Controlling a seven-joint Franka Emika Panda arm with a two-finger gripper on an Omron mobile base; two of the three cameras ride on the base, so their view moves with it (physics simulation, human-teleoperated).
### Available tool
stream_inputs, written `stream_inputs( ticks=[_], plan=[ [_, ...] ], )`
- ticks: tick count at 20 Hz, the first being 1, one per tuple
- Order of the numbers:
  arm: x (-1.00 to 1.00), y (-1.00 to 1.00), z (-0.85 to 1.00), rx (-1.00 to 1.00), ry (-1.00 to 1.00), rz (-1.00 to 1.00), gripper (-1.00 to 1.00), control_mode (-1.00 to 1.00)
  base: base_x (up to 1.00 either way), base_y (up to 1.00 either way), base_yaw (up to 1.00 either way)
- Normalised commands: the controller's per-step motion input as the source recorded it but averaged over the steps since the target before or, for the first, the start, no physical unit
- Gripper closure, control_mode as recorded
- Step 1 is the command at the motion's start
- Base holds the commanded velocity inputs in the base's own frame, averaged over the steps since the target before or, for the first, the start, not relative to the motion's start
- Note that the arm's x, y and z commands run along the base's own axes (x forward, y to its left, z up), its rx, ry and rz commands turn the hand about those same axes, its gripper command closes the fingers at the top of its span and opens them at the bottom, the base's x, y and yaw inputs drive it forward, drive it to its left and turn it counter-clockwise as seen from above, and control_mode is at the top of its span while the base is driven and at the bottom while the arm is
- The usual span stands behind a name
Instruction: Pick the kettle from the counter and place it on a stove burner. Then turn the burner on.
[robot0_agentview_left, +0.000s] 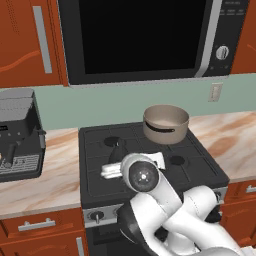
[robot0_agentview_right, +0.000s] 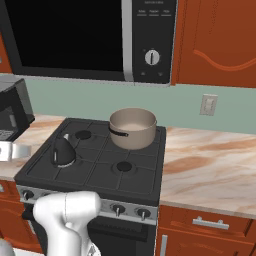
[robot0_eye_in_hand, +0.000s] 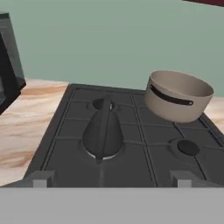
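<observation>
You have the kettle (robot0_eye_in_hand: 103, 135) standing upright on the stove (robot0_agentview_right: 145, 172), on the front-left burner (robot0_eye_in_hand: 89, 154), well clear of the counter (robot0_agentview_right: 210, 165). Taking the kettle as your mark, the tan saucepan (robot0_eye_in_hand: 177, 96) sits behind it and to the right on the back-right grate, apart from it. Your gripper (robot0_eye_in_hand: 109, 179) is just in front of the kettle, jaws spread wide with nothing between them, not touching it. The coffee machine (robot0_agentview_left: 17, 135) stands to the kettle's left, on the counter.
</observation>
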Motion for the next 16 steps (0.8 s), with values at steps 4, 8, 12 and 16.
stream_inputs(
  ticks=[4, 8, 12, 16],
  plan=[
    [-1.0, 0.06, -0.55, -0.13, -0.04, 0.06, -1.0, -1.0, 0.0, 0.0, 0.0],
    [-0.83, 0.01, -0.84, -0.07, -0.03, 0.08, -1.0, -1.0, 0.0, 0.0, 0.0],
    [-0.61, -0.08, -1.0, -0.01, 0.01, 0.07, -1.0, -1.0, 0.0, 0.0, 0.0],
    [-0.46, -0.05, -1.0, -0.05, 0.05, 0.06, -1.0, -1.0, 0.0, 0.0, 0.0]
  ],
)
